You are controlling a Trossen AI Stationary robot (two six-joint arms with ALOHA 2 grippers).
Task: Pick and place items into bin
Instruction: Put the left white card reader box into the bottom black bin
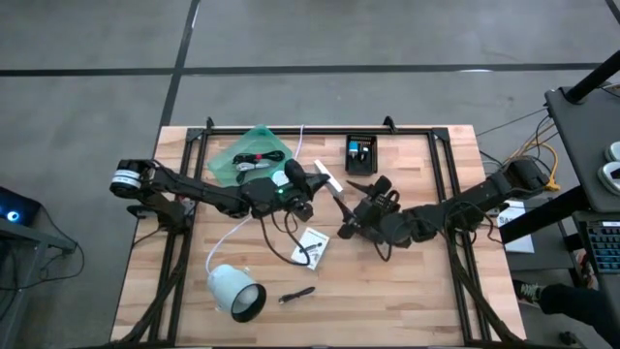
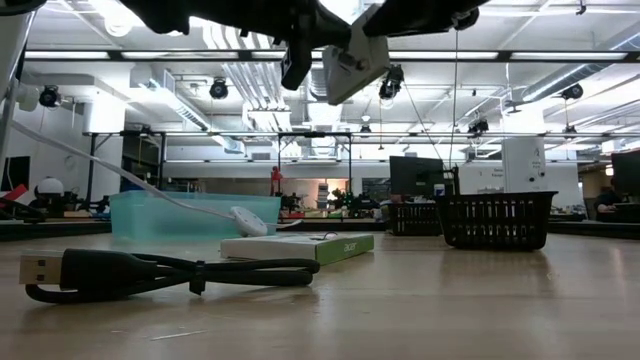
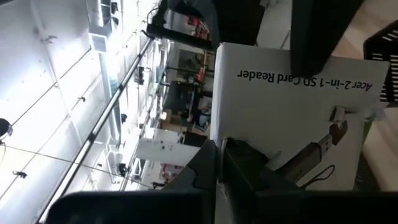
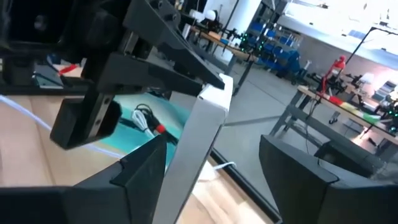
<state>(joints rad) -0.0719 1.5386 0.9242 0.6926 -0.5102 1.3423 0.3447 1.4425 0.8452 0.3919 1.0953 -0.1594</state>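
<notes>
Above table — left end effector (image 1: 312, 180) grips card box (image 1: 327, 178)

Seen from above, the left gripper (image 1: 312, 184) sits near the middle of the wooden surface (image 1: 407, 291), shut on a thin white box (image 1: 327, 179) that sticks out toward the right gripper (image 1: 360, 208), whose fingers are spread just beside the box's far end. A green bin (image 1: 254, 155) behind the left arm holds a cable. A black basket (image 1: 361, 153) stands at the far edge. Nearer lie a white card (image 1: 312, 246), a white lamp (image 1: 235, 290) and a black USB cable.
</notes>
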